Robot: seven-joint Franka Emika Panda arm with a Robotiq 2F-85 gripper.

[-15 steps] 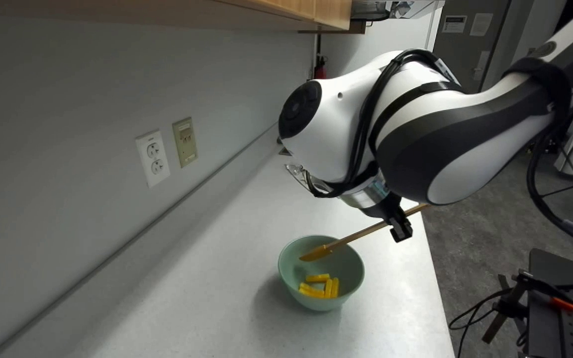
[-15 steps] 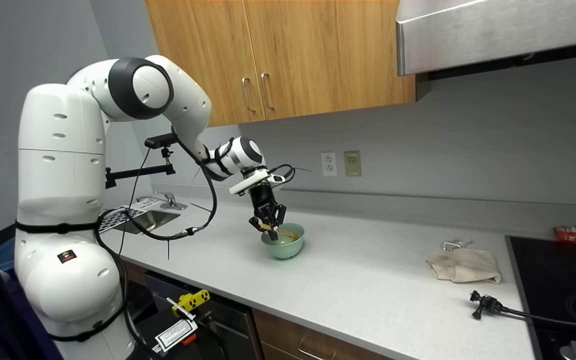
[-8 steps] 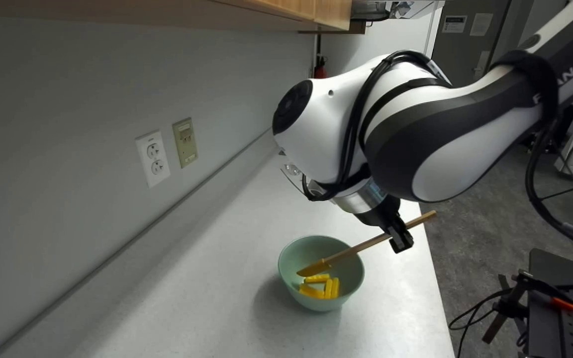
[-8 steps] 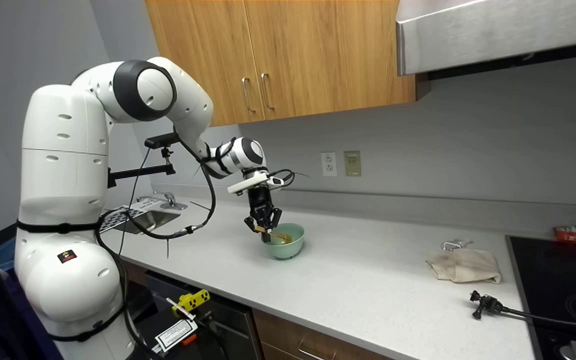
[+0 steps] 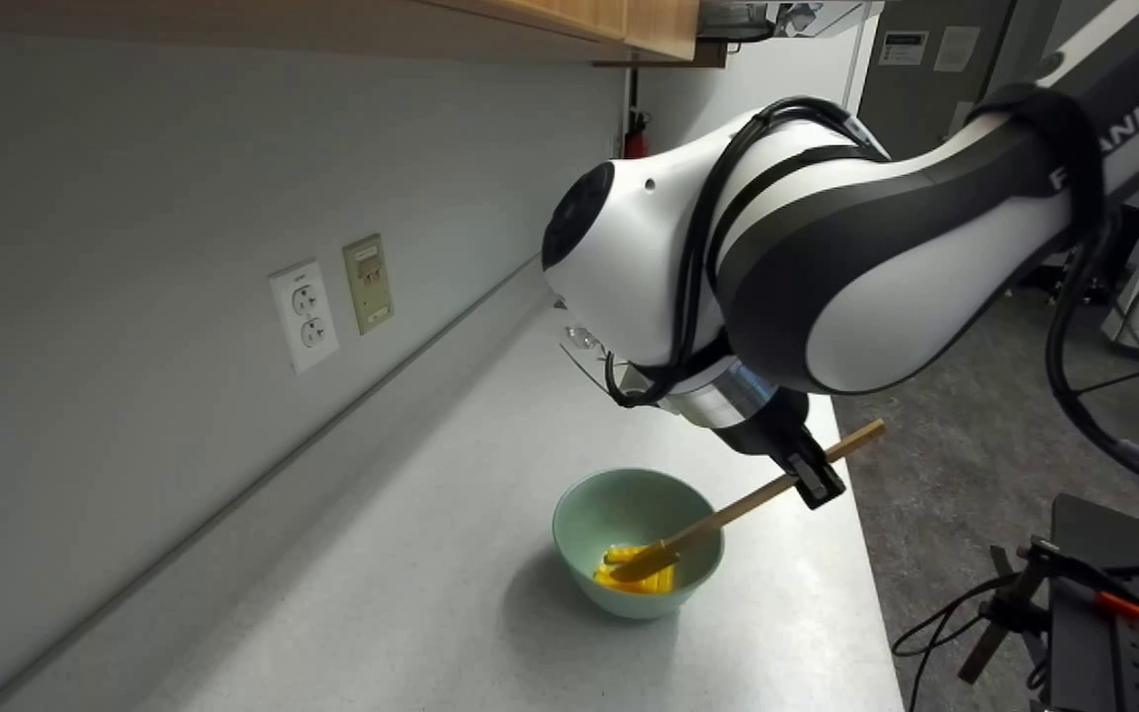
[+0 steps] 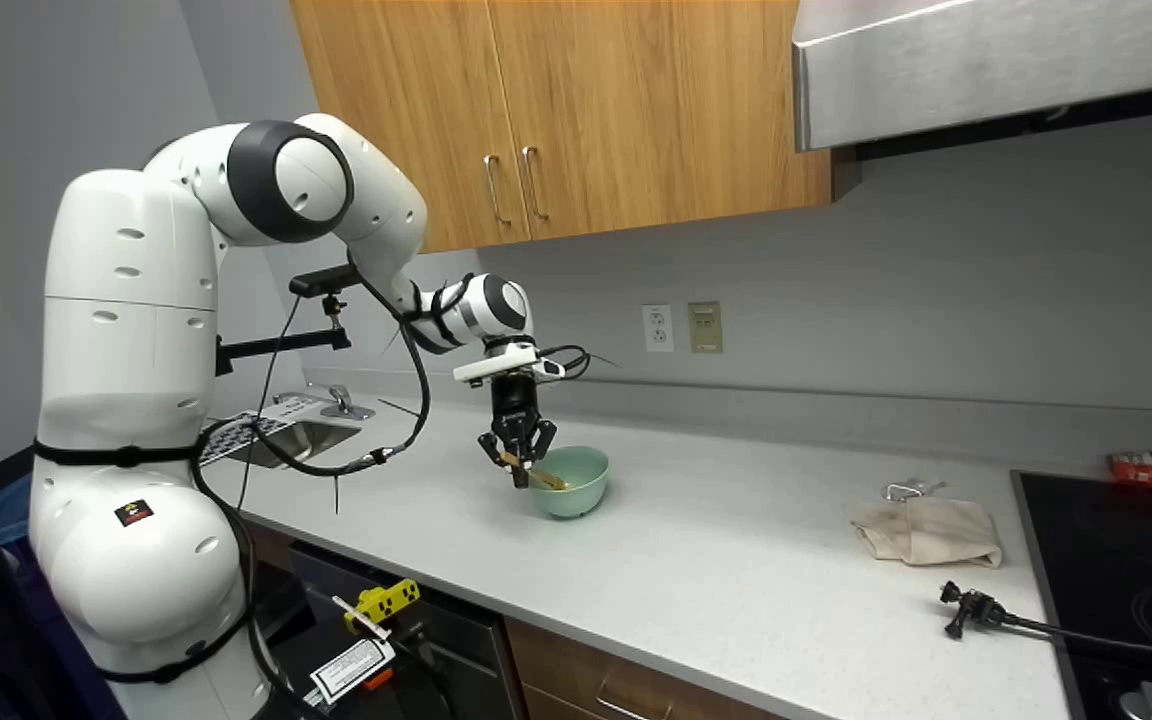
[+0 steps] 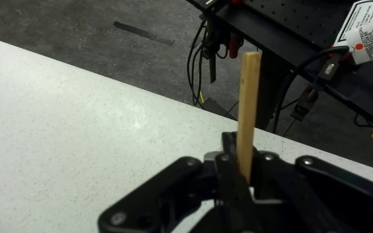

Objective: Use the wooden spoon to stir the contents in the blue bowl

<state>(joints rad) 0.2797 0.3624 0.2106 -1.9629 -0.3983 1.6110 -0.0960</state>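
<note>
The hand (image 5: 817,485) is pinching the wooden spoon (image 5: 743,506) by its handle (image 7: 248,97). Inside the blue bowl (image 5: 619,509), the spoon's flat end (image 5: 647,563) is dropping lower than a moment ago and now covering part of the yellow pieces (image 5: 641,585), so stirring is apparently getting under way.

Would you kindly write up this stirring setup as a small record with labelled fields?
Tool: wooden spoon, slanting down into the blue bowl
Grip: gripper closed on the spoon's handle
Bowl: upright on the counter
Contents: yellow pieces, partly hidden by the spoon's flat end
Spoon touching pieces: cannot be told for certain
Stage: spoon's end inside the bowl, apparently in position to stir
Nearby: folded cloth on the counter, near the black cooktop
</note>
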